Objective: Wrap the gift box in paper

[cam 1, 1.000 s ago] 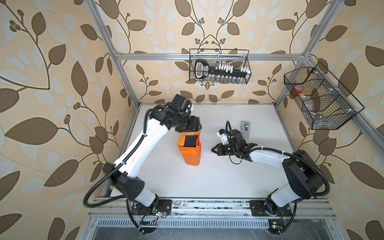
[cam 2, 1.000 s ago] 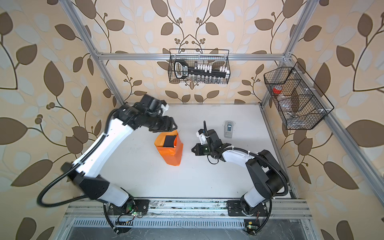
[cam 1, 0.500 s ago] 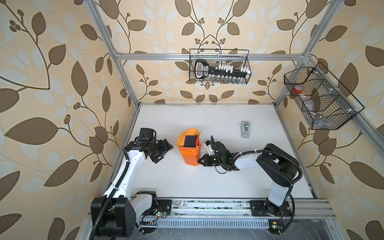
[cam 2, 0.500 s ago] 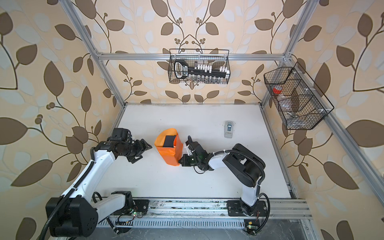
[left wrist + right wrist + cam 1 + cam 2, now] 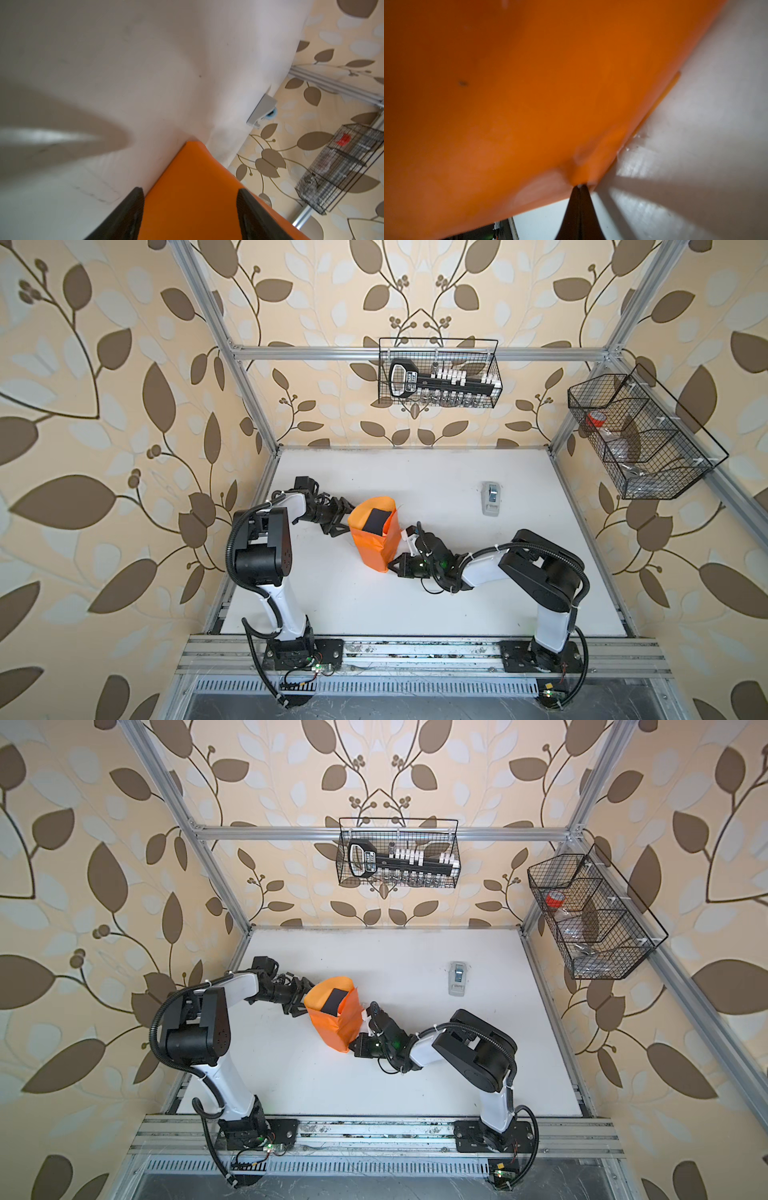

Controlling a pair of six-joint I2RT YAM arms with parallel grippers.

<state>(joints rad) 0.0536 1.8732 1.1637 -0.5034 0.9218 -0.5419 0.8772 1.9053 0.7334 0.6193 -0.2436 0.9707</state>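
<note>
The gift box [image 5: 377, 521] sits left of the bench's [image 5: 415, 605] middle, inside the orange paper [image 5: 372, 547]; the paper stands up around it like an open tube, so only the box's black top shows in both top views. The left jaws are spread and lie against the paper's left side; in the left wrist view the sheet fills the gap between the two black fingers [image 5: 128, 212], though whether they touch it I cannot tell. The right jaws are pressed together with nothing between them; their tips meet the paper's near right bottom corner, where the sheet is dented in the right wrist view. A grey-white tape dispenser [image 5: 491, 497] lies far right on the bench, well apart from the paper.
</note>
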